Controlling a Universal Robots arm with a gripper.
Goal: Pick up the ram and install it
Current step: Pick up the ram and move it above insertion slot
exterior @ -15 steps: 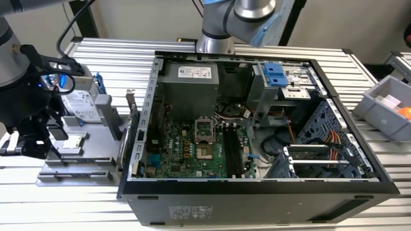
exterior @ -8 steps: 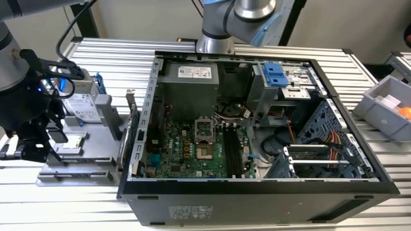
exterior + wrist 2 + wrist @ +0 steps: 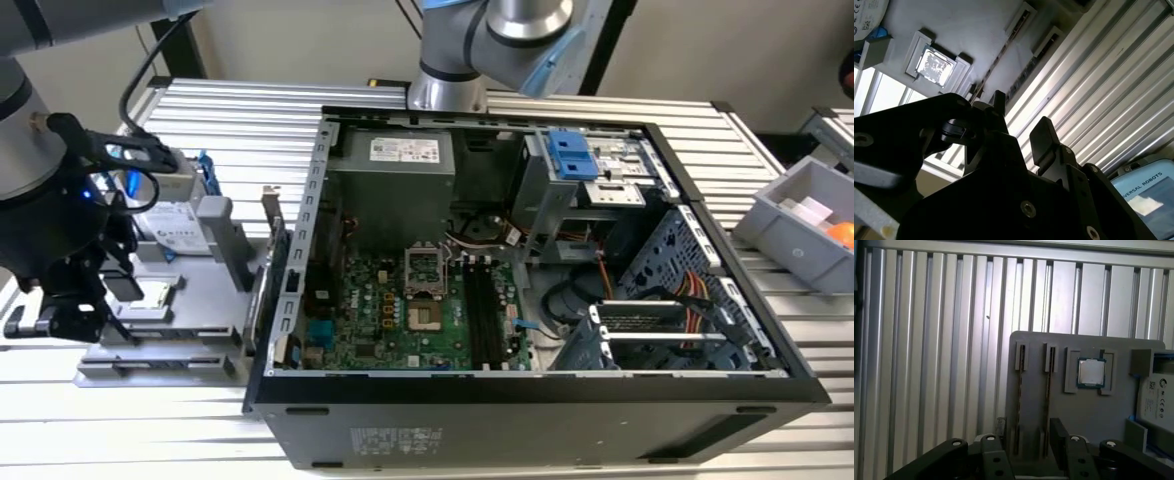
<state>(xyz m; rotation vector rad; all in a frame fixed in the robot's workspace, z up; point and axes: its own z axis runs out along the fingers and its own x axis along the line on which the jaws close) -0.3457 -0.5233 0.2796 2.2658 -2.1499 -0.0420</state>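
Gripper (image 3: 1028,422), jaws spread and empty, hangs over the grey holder (image 3: 200,335) at the exterior view's lower left; the ram (image 3: 1048,397) stands edge-up in its slot beneath, lengthwise through their gap.

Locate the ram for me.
In the first wrist view the ram stands on edge in a slot of the grey tray, beside the square chip, just ahead of the open claw; that tray sits at the exterior view's left.

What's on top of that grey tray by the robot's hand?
Two thin ram sticks in slots, a square silver chip and a hard drive sit on the grey tray. The open gripper hides the sticks' near ends.
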